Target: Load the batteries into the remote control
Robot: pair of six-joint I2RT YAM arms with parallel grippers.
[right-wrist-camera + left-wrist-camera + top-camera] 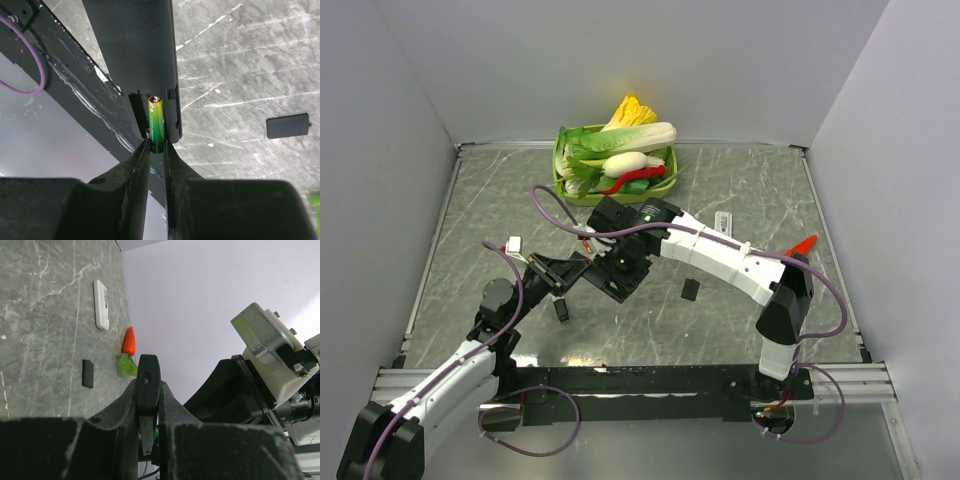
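Right end effector [156,150] pinches green cylindrical battery [157,122] by its tail. Long axis runs dead ahead, nose already in the open bay of black plastic remote control [135,45]. Left end effector [148,412] clamped on that remote.

Holding the left arm [450,375] stretched forward toward mid-table, clamping the remote [135,50] edge-on with the left gripper [148,412]. Holding the right arm [720,258] bent at the elbow and angled leftward, pinching the battery [156,120] in the near-closed right gripper [156,150].
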